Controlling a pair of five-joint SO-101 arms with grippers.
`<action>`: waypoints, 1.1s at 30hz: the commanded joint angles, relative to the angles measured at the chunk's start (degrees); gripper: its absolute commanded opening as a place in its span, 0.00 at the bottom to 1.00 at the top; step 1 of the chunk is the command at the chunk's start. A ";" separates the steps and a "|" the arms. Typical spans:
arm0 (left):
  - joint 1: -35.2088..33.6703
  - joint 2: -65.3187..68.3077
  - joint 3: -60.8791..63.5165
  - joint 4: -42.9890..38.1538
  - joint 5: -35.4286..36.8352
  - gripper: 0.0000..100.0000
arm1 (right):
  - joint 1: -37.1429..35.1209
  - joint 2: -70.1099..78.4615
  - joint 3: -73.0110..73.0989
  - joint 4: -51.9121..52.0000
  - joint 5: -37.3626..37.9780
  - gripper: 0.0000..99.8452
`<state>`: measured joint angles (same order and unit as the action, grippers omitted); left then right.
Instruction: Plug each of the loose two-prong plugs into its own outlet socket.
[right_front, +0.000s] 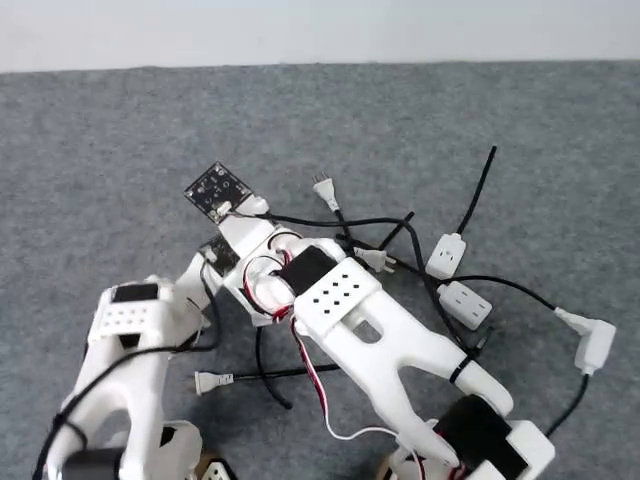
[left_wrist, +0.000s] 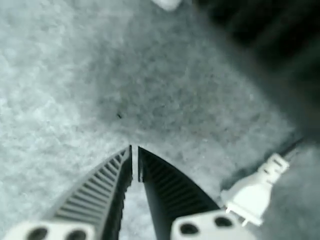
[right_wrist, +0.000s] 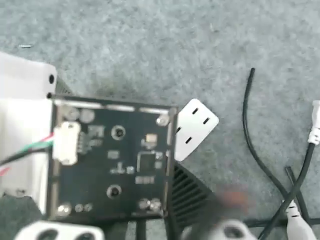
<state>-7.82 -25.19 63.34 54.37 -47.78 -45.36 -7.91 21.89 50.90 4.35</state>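
My left gripper (left_wrist: 134, 148) is shut with nothing in it, its tips low over bare grey carpet. Just beside it lies a white two-prong plug (left_wrist: 252, 190) on a black cord. My right gripper (right_wrist: 180, 190) is largely hidden behind a black circuit board (right_wrist: 112, 160). Past that board lies a white outlet socket (right_wrist: 192, 127), its slots facing up. In the high view, loose plugs lie at the front left (right_front: 205, 382), at the back (right_front: 322, 187) and mid-table (right_front: 375, 260). Two white outlets (right_front: 445, 255) (right_front: 465, 303) sit to the right.
Black cords (right_front: 400, 225) cross in a tangle right of centre, one loose end (right_front: 492, 150) pointing to the back. A white angled plug block (right_front: 595, 340) lies at the far right. Both arms crowd the front middle, and a circuit board (right_front: 215, 190) sticks out at their far end.
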 joint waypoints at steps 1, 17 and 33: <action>-0.09 -6.07 1.89 -5.01 4.92 0.01 | 0.31 -2.15 -3.16 -0.40 0.53 0.01; -3.52 -6.95 1.71 -8.35 18.81 0.01 | 5.41 -3.03 -11.43 0.92 0.26 0.22; -5.71 -6.95 1.71 -9.41 18.99 0.01 | 8.92 0.13 -3.87 2.68 -21.98 0.05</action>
<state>-13.19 -30.90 66.86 46.55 -29.67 -37.27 -7.91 15.74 57.49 -15.87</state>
